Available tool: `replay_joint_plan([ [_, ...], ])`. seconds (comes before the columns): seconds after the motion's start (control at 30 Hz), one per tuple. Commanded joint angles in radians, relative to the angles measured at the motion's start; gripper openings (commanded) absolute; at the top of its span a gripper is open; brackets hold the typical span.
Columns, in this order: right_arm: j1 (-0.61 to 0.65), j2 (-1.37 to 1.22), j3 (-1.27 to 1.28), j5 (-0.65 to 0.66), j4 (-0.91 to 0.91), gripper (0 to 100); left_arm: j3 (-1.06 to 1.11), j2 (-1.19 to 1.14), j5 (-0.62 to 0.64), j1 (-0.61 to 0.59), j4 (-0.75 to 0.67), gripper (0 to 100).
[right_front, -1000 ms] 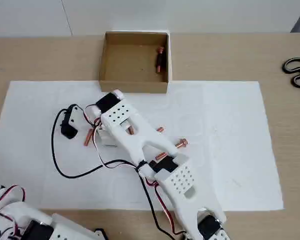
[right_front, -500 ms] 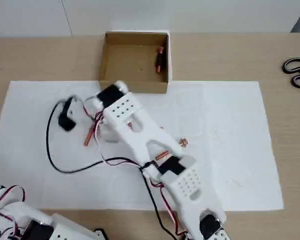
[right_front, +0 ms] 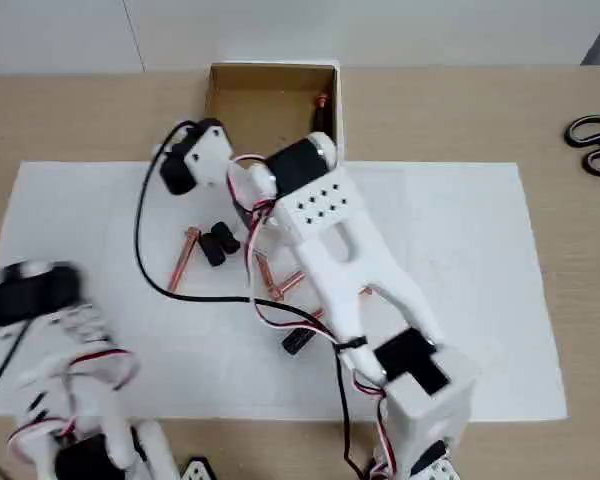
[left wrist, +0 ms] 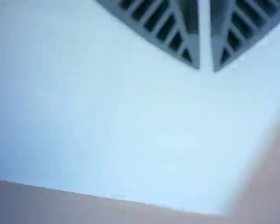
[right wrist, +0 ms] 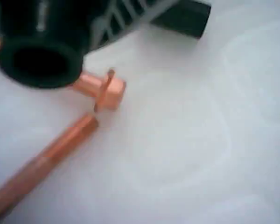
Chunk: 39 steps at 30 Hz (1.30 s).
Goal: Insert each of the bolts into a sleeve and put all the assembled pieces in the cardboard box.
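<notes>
the right end effector (right wrist: 79, 32) seems to be pinching a black sleeve (right wrist: 37, 60). the sleeve's open bore faces the wrist camera, and it hangs just above a flanged bolt (right wrist: 105, 91) whose shank runs behind it. a second bolt (right wrist: 42, 161) lies with its tip just beside that head. a spare sleeve (right wrist: 184, 18) sits farther off on the paper (right wrist: 200, 140).

from above, the right arm (right_front: 340, 250) stretches from the near edge toward the box (right_front: 212, 120), where one assembled piece (right_front: 320, 110) lies by the right wall. loose bolts (right_front: 187, 258) and two sleeves (right_front: 217, 243) lie on the paper left of the arm, and a near sleeve (right_front: 298, 340) lies close to it. the left end effector (left wrist: 205, 56) is pressed together on nothing, over the paper near the bare desk (left wrist: 84, 207).

the likely step is mating the sleeve with a bolt, and that looks fragile. the bolts lie flat and free to roll, so a sleeve brought down off-axis would probably push the bolt away rather than slide on. the two bolts almost touch, so nudging one may shift the other. the black cable (right_front: 145, 235) loops over the paper just beside the bolts and could drag them if the arm swings. the grip on the round sleeve may also slip or tilt, which would spoil the alignment.
</notes>
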<state>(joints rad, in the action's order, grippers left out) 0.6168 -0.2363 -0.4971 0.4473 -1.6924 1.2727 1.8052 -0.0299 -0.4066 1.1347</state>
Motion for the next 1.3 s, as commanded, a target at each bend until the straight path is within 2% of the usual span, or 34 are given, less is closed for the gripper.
replay_joint_plan([
  [0.0,-0.071,0.176,0.031,-0.068,-0.005,0.3,-0.042,0.003,0.081,0.219,0.002,1],
  [0.17,-0.194,0.371,0.071,-0.183,-0.005,0.3,-0.051,-0.101,0.123,0.255,-0.003,1],
  [0.3,-0.263,0.547,0.193,-0.186,-0.002,0.4,-0.134,-0.304,0.123,0.255,-0.002,1],
  [0.43,-0.331,0.720,0.361,-0.189,0.053,0.4,-0.312,-0.542,0.121,0.287,-0.002,1],
  [0.7,-0.565,1.110,0.810,-0.397,0.254,0.4,-0.625,-0.993,0.120,0.519,0.002,1],
  [0.97,-0.751,1.543,1.366,-0.408,0.503,0.4,-0.854,-1.335,0.112,0.718,0.057,1],
  [1.1,-0.835,1.797,1.587,-0.410,0.611,0.4,-0.993,-1.441,0.055,0.764,0.130,1],
  [1.23,-0.909,2.049,1.783,-0.407,0.656,0.4,-1.118,-1.545,-0.166,0.861,0.224,1],
  [1.27,-0.924,2.071,1.818,-0.408,0.659,0.4,-1.147,-1.576,-0.189,0.888,0.259,1],
])
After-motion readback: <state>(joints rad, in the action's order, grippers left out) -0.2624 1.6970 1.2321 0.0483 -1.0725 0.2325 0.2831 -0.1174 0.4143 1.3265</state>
